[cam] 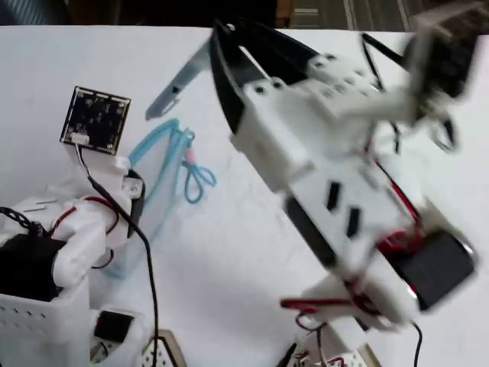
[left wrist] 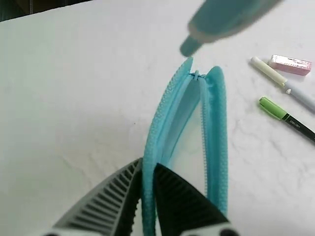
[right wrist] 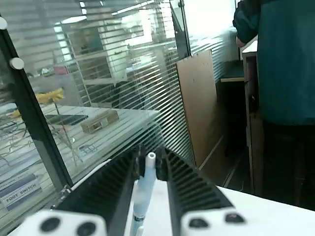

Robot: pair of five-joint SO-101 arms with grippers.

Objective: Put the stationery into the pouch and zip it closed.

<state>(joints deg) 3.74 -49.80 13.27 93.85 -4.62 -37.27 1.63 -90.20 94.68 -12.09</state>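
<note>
My left gripper [left wrist: 147,169] is closed on one long lip of the turquoise see-through plastic pouch [left wrist: 170,113]. The pouch lies on the white table [cam: 229,267] with its zip undone. I judge this hold is there to keep the mouth spread and to stop the pouch from sliding when something is pushed in. The small zip slider [left wrist: 197,75] sits at the pouch end far from this gripper, so the opening is as long as it can be. My right gripper [right wrist: 150,158] is raised well above the pouch and clamped around a slim pale blue and white pen [right wrist: 145,191], which lies along the jaws. In the high view a thin grey-blue shaft [cam: 177,82] slants from these jaws down toward the far end of the pouch [cam: 157,180]. I take it for the same pen, but I cannot be sure. Its lower tip is near the mouth, not inside it. Beside the pouch, on the side of its free lip, three pieces lie on the table: a white marker [left wrist: 268,71], a black pen with green cap [left wrist: 283,113] and, farthest from the pouch, a pink block eraser [left wrist: 290,64]. I think the task is near its beginning. I see nothing inside the pouch, and the zipping comes last.
</note>
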